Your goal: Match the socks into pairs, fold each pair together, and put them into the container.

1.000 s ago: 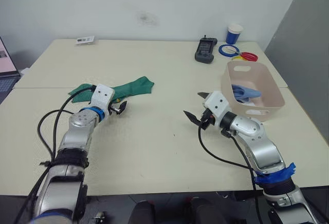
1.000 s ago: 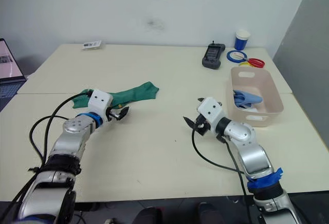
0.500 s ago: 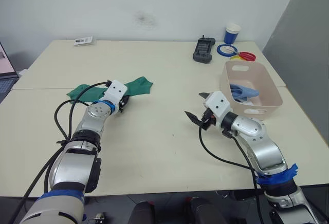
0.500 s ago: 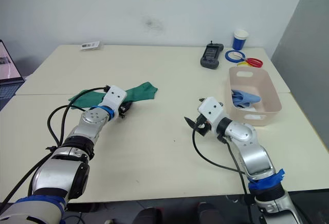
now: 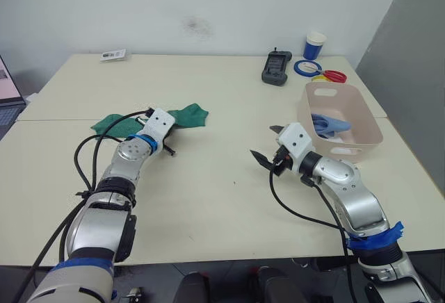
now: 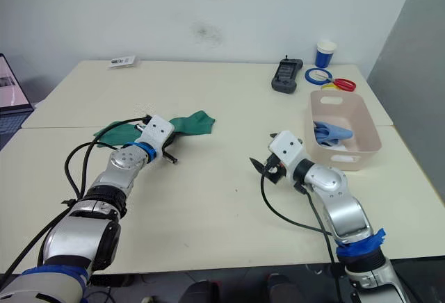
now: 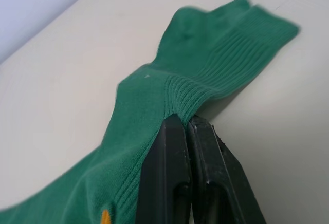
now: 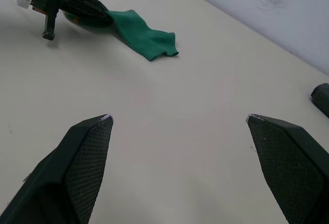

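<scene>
The counter [image 5: 208, 199] carries the remaining work; I go from it down to the grip point.

The container [image 5: 367, 130] stands just beyond my right hand [image 5: 268, 149], on its outer side. It holds a light blue sock [image 5: 330, 123] with something white beneath it, so I judge that two pairs are already stowed.

The green socks [image 5: 186, 115] lie as one strip running under and to both sides of my left hand [image 5: 164, 144], with the cuff end just ahead of it and the toe end [image 5: 108, 122] trailing back toward my left.

What has changed: a second ago my left hand sat short of the fabric with its fingers apart. Since then the arm has reached forward over the strip, and the fingers have come together. In the left wrist view the two fingers [image 7: 177, 183] are pressed flat against each other, with the ribbed edge of the green fabric [image 7: 180, 95] meeting their tips. I cannot tell whether cloth is actually pinched between them.

My right hand has not moved in that time. Its fingers stand wide apart and hold nothing, well away from the green strip.

Meaning for the task: I judge that one sock of the last pair is now being gripped, to be moved apart from the other. A light lift should confirm the catch.
</scene>
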`<action>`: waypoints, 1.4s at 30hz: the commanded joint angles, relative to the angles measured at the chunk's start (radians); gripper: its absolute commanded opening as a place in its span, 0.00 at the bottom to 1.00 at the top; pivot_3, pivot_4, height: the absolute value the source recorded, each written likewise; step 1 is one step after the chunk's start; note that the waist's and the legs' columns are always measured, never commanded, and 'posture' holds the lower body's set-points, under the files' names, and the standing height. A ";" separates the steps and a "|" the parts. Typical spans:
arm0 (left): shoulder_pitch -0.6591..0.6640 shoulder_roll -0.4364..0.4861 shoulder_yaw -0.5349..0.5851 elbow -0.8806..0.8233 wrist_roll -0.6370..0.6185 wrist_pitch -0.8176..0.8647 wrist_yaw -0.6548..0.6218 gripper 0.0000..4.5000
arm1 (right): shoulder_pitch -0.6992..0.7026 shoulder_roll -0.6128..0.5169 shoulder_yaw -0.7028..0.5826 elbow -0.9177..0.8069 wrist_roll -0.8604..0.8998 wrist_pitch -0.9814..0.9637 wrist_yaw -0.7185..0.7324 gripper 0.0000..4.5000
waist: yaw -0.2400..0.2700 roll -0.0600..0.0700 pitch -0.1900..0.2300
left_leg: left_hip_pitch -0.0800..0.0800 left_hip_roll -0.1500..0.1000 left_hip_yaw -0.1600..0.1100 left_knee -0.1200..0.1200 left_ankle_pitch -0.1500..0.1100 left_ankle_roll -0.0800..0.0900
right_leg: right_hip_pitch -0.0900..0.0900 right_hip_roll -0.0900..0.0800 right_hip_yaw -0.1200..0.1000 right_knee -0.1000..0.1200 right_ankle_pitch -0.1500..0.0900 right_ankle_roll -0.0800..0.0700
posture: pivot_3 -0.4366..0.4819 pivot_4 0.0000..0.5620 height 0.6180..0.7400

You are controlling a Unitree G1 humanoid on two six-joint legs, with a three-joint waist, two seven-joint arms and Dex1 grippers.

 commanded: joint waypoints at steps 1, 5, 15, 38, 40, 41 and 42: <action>0.067 0.037 -0.018 -0.179 -0.003 -0.023 -0.089 0.01 | -0.008 -0.011 -0.012 -0.041 0.009 -0.011 0.001 1.00 | -0.001 0.000 0.000 | 0.000 0.000 0.000 0.000 0.000 0.000 | 0.000 0.000 0.000 0.000 0.000 0.000 | 0.48 0.27 1.00; 0.415 0.102 -0.071 -0.776 -0.110 0.183 -0.333 0.01 | 0.016 -0.046 0.000 -0.038 0.004 -0.032 0.029 1.00 | -0.011 0.001 0.000 | 0.002 0.002 0.001 -0.001 0.000 -0.001 | 0.000 -0.002 0.003 0.000 0.000 -0.001 | 0.48 0.27 1.00; 0.815 0.313 -0.081 -1.499 -0.306 0.406 -0.622 0.01 | 0.045 -0.107 -0.013 -0.032 0.045 -0.046 0.109 1.00 | -0.002 0.001 0.000 | 0.003 0.001 0.000 0.000 0.000 0.000 | 0.001 -0.004 0.002 0.001 0.000 0.000 | 0.48 0.27 1.00; 0.813 0.374 0.237 -1.279 -0.659 0.745 -0.617 1.00 | -0.047 -0.091 0.097 -0.044 0.247 0.444 0.227 1.00 | -0.003 0.002 0.000 | 0.003 0.002 -0.002 -0.001 -0.001 0.001 | 0.000 -0.001 0.001 0.000 -0.001 -0.001 | 0.48 0.27 1.00; 0.781 0.348 0.194 -1.234 -0.601 0.718 -0.590 1.00 | -0.067 -0.073 0.116 -0.026 0.239 0.460 0.209 1.00 | -0.003 0.002 0.000 | 0.002 0.001 -0.002 -0.001 -0.001 0.001 | 0.000 0.000 0.001 0.000 -0.001 -0.001 | 0.48 0.27 1.00; 0.768 0.337 0.171 -1.218 -0.570 0.696 -0.581 1.00 | -0.073 -0.070 0.124 -0.024 0.238 0.462 0.207 1.00 | -0.003 0.002 0.000 | 0.002 0.001 -0.002 -0.001 -0.001 0.001 | 0.000 0.000 0.001 0.000 -0.001 -0.001 | 0.48 0.27 1.00; 0.755 0.322 0.146 -1.197 -0.533 0.674 -0.562 1.00 | -0.076 -0.066 0.131 -0.023 0.242 0.466 0.207 1.00 | -0.002 0.002 0.000 | 0.002 0.001 -0.002 -0.001 -0.001 0.001 | 0.000 0.000 0.001 0.000 -0.001 -0.001 | 0.48 0.27 1.00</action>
